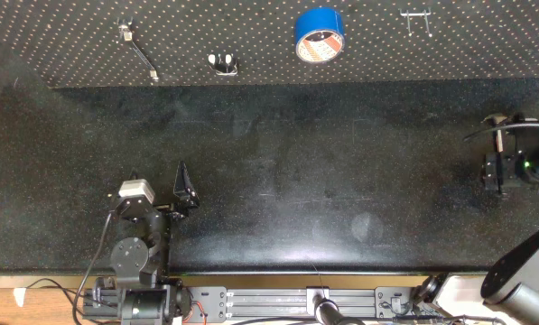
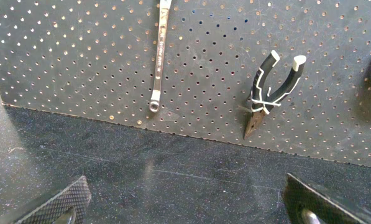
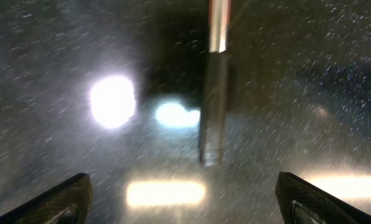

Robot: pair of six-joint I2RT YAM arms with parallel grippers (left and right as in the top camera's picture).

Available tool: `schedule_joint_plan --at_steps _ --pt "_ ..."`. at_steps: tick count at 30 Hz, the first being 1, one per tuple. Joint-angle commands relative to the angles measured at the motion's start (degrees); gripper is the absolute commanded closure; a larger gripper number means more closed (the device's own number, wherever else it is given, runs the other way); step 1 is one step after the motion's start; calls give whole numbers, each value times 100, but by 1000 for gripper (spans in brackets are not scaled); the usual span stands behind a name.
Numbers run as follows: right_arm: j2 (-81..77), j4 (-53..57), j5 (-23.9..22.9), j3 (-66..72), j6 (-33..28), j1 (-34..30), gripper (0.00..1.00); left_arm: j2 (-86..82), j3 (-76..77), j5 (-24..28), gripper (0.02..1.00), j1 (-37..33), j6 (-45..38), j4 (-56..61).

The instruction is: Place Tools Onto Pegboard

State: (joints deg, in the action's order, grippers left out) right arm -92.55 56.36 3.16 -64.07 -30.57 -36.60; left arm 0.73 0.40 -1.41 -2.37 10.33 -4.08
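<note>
The metal tool (image 3: 213,112) lies on the table (image 1: 278,181), far right of top view, just ahead of your R hand (image 3: 184,205). Its fingers are apart. Tool's long side points away. L hand (image 2: 185,208), apart too, is far.

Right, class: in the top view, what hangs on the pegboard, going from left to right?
wrench → pliers → tape → hook
</note>
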Motion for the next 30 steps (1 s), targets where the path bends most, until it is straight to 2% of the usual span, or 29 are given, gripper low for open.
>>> schedule_joint_plan --at_steps 1,19,30 --pt "-380 -190 -13 26 -415 -192 36 -52 -9 20 23 17 -11 -46" --pt "-988 -592 -13 26 -1051 -195 36 -52 -9 20 23 17 -11 -46" --pt "-1034 -748 -13 26 -1071 -195 36 -52 -9 20 23 17 -11 -46"
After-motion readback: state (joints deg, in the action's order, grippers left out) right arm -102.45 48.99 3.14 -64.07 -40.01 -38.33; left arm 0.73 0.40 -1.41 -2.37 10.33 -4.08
